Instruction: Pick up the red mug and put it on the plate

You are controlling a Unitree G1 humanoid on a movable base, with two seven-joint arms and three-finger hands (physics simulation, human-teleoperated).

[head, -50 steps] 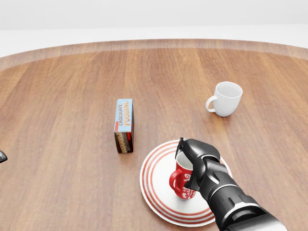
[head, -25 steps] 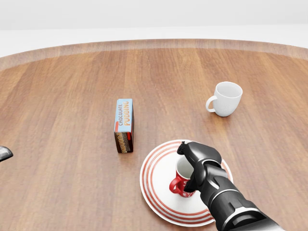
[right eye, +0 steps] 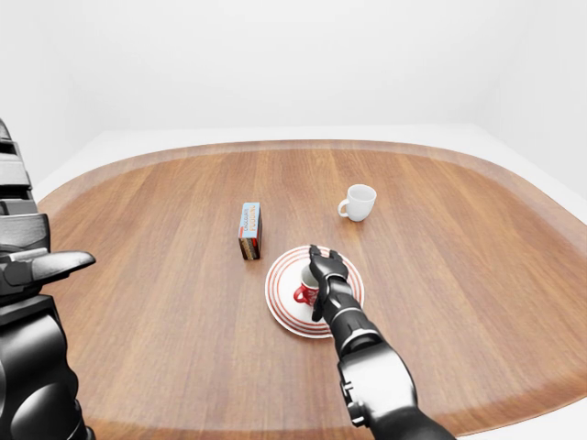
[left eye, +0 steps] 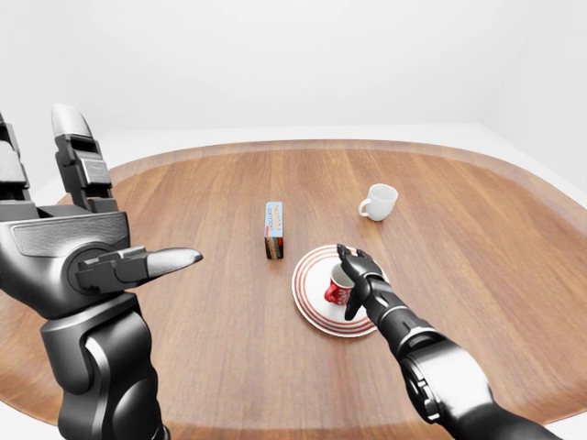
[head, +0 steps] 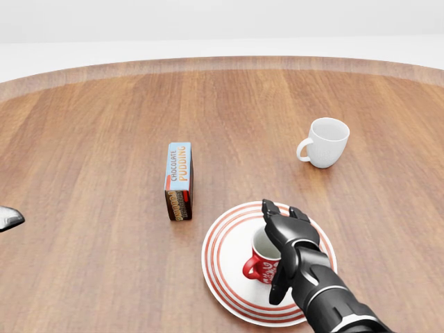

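The small red ceramic mug (head: 259, 263) stands upright on the white round plate with red rings (head: 225, 277), its handle turned toward the head view's left. The black right hand (head: 286, 244) has its fingers spread and released beside the mug's right side. The left hand (left eye: 87, 247) is raised with fingers extended, grasping nothing, well apart from the plate on the brown wooden table (head: 97, 139).

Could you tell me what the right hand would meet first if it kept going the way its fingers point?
Probably bare table: the right hand, open beside the red mug on the plate, points up-view between pudding box and white mug.
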